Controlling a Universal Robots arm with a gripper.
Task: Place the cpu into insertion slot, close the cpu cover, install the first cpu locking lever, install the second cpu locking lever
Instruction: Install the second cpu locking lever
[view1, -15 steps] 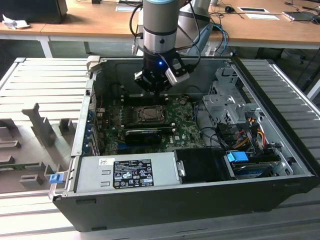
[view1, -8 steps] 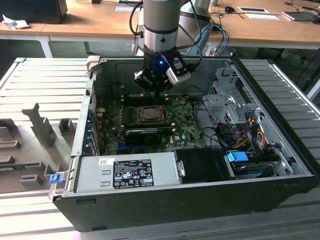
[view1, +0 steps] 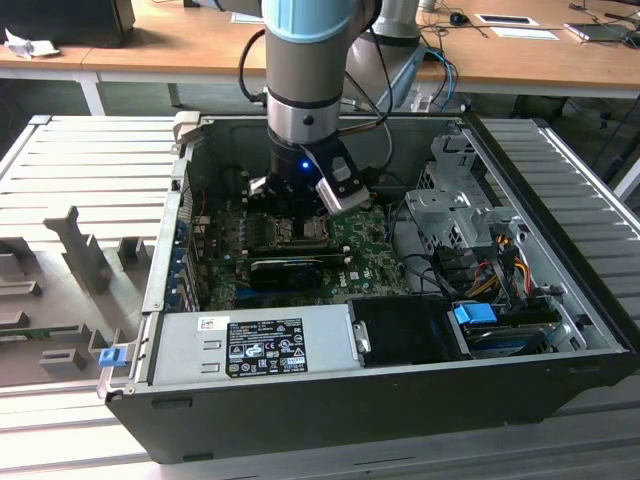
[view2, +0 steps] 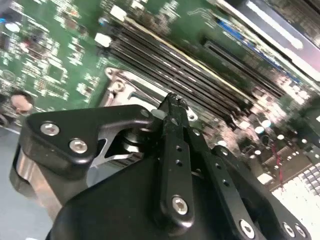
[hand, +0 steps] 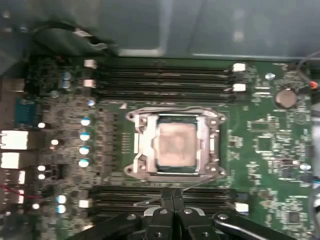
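The pincer is hovering with its fingertips pressed together, gripping nothing. Just beyond its tips, the cpu is sitting in the insertion slot, and the cpu cover is lying closed around it, on the green circuit board.

The arm is a thick cylinder, pale blue at the top band and grey metal below, ending in a dark ring with a small blue light. A silvery box-shaped camera housing sits on its side, and thin dark cables loop behind. The gripper is matte black, built of flat linkage bars joined by round silver screw heads. In the second wrist view, the bars carry rows of small holes, and a shiny steel cylinder shows between them.
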